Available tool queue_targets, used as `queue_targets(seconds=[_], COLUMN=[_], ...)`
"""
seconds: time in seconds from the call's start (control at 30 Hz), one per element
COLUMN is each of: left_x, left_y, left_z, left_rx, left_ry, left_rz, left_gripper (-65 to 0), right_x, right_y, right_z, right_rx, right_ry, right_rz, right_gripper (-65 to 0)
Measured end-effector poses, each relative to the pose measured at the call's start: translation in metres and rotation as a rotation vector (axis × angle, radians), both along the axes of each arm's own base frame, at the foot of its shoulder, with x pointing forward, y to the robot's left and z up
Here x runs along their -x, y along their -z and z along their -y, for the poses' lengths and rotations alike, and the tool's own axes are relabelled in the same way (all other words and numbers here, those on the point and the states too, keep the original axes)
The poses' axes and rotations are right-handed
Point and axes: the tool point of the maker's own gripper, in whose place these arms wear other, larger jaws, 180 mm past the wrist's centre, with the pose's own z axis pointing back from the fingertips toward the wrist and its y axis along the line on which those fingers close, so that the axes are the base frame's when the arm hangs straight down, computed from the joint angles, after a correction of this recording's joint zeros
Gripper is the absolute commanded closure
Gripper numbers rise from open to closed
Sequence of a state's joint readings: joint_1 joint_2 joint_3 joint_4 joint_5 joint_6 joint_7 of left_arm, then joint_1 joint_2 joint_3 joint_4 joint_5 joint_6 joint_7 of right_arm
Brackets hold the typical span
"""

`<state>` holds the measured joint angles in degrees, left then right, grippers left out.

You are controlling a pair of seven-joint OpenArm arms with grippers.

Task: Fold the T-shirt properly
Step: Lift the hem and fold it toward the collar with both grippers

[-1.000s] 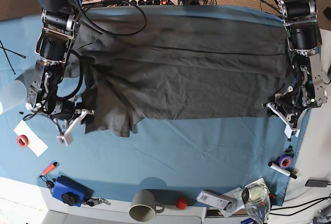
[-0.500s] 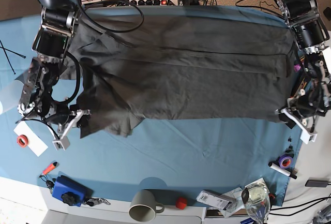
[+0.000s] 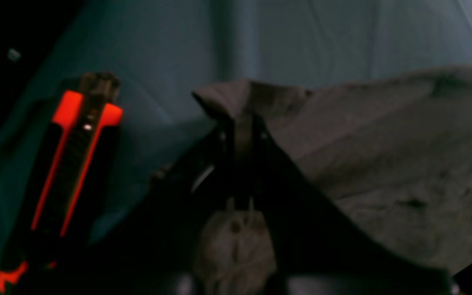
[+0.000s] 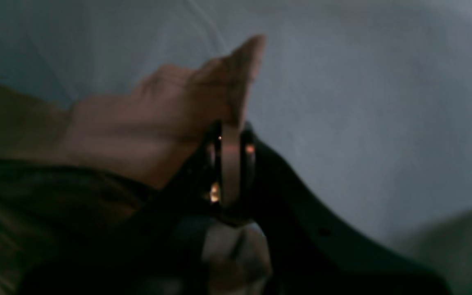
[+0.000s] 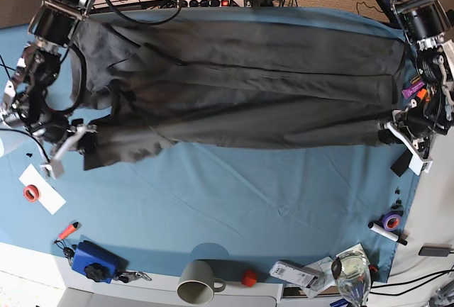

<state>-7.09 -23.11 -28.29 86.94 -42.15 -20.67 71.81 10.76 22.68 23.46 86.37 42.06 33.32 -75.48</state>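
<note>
Clutter sits nearest you along the tabletop's [image 5: 234, 201] 6 o'clock edge: a grey mug [image 5: 198, 281], a blue box [image 5: 92, 261] toward 7 o'clock. Beyond it, the T-shirt [image 5: 248, 94] lies stretched wide across the tabletop from 9 to 3 o'clock. Your right tool [image 4: 230, 135] at 9 o'clock is clamped on one corner of the T-shirt; your left tool [image 3: 242, 123] at 3 o'clock is clamped on the opposite corner. An orange-and-black utility knife [image 3: 68, 172] lies beside the left tool.
</note>
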Motion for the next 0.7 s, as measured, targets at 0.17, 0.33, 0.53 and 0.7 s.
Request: queue_targets(seconds=[0.17, 0.33, 0.53, 0.7], left_x=[0.025, 0.038, 0.056, 0.067], left_y=[0.009, -0.006, -0.014, -0.008], left_z=[0.003, -0.015, -0.038, -0.031], left_rx=[-0.032, -0.070, -0.083, -0.053], left_ry=[0.019, -0.034, -0.080, -0.046], left_rz=[-0.032, 0.017, 0.055, 0.028], left_gripper=[0.0, 0.0, 0.0, 0.0], right_x=[0.012, 0.017, 0.028, 0.044], right_y=[0.006, 0.008, 0.004, 0.006], right_z=[-0.001, -0.006, -0.011, -0.015], right_rx=[-0.027, -0.046, -0.009, 0.030], right_ry=[-0.012, -0.028, -0.063, -0.085], right_rz=[-0.019, -0.030, -0.012, -0.023], right_gripper=[0.0, 0.0, 0.0, 0.0])
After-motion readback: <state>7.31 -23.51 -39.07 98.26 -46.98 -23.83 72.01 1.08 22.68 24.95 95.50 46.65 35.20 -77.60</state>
